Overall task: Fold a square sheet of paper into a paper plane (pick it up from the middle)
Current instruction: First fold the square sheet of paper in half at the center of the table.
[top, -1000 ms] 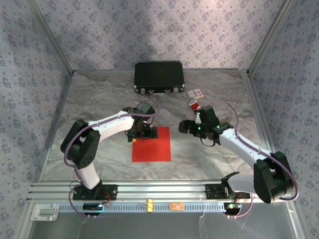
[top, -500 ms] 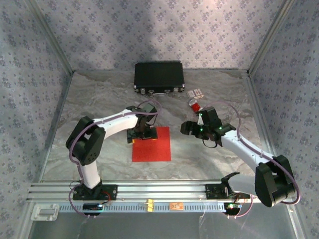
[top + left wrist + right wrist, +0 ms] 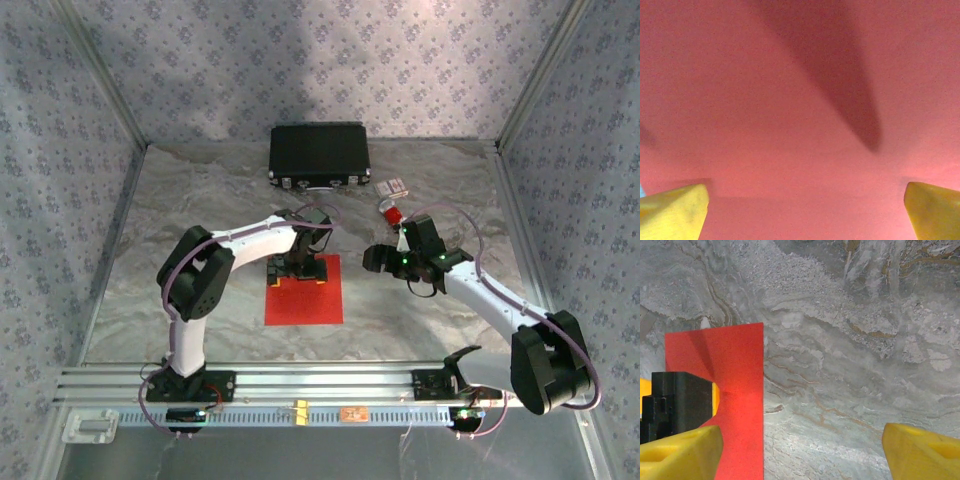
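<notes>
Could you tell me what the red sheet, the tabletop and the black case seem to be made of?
Red sheet: probably thin matte paper; it lies flat with crisp straight edges.
Tabletop: grey veined marble look, possibly only a printed surface.
Black case: dark rigid shell, perhaps plastic, with small pale fittings along its near edge.

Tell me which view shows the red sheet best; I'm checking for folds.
Top external: nearly the whole square sheet of paper, flat, left gripper over its far edge. Left wrist gives close red surface; right wrist, one side.
</notes>
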Controlling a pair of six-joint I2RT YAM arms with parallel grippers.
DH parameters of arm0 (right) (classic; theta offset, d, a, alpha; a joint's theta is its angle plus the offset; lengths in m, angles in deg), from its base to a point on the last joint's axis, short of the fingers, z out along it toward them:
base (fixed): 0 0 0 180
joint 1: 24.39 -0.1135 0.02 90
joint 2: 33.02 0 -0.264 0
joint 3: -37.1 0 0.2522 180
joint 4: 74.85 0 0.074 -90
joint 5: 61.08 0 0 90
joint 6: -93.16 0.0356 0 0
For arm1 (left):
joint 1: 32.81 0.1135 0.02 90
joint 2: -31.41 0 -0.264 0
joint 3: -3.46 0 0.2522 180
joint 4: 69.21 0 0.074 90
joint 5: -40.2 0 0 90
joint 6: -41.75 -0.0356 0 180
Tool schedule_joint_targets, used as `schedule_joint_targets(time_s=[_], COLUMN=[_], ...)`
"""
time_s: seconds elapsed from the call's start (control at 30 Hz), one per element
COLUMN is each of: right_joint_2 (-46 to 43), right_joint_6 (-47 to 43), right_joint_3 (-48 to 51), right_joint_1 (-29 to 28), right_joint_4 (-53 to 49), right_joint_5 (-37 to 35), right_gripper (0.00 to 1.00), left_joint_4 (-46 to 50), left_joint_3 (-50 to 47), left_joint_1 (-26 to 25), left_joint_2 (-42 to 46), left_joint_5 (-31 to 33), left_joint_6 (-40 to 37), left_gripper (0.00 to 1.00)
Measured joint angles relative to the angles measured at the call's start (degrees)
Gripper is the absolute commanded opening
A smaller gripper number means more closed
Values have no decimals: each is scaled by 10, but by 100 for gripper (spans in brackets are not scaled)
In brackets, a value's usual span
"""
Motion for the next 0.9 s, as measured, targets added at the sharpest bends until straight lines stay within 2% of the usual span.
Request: schedule_joint_targets(time_s=[0.9], right_joint_2=[24], right_joint_6=[-14], right_joint_3=[0], right_joint_1=[3], right_joint_4=[-4], right_joint_5=[7], right_gripper=[85], left_joint_4=[10], left_joint_3=[25], left_joint_1=[-17], left_joint_2=[-24], left_joint_5=[-4], left_joint_6=[-14], left_gripper=[100])
